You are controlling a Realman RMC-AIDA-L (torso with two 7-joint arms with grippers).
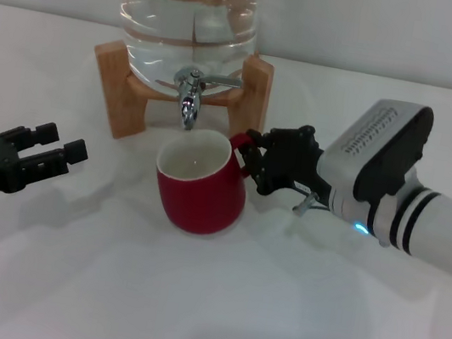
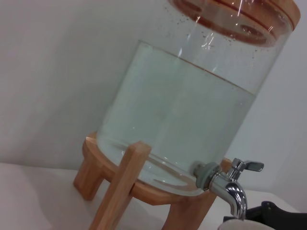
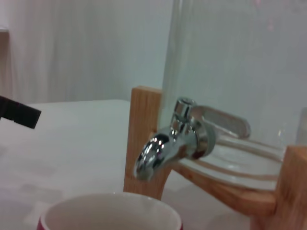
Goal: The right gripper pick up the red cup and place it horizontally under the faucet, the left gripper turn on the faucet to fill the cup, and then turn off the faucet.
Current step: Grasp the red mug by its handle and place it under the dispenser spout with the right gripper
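Red cup [image 1: 200, 184] upright on table [image 1: 213, 305], directly below faucet [image 1: 190, 95], empty; placing looks done. Right gripper [image 1: 249, 160] jaws closed on cup handle. Left gripper [image 1: 61, 150] jaws open, well apart; faucet turning remains

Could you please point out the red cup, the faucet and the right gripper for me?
red cup [image 1: 199, 204], head view, on its outer red wall.
faucet [image 1: 188, 103], head view, on the chrome spout.
right gripper [image 1: 253, 161], head view, between its fingertips at the cup handle.
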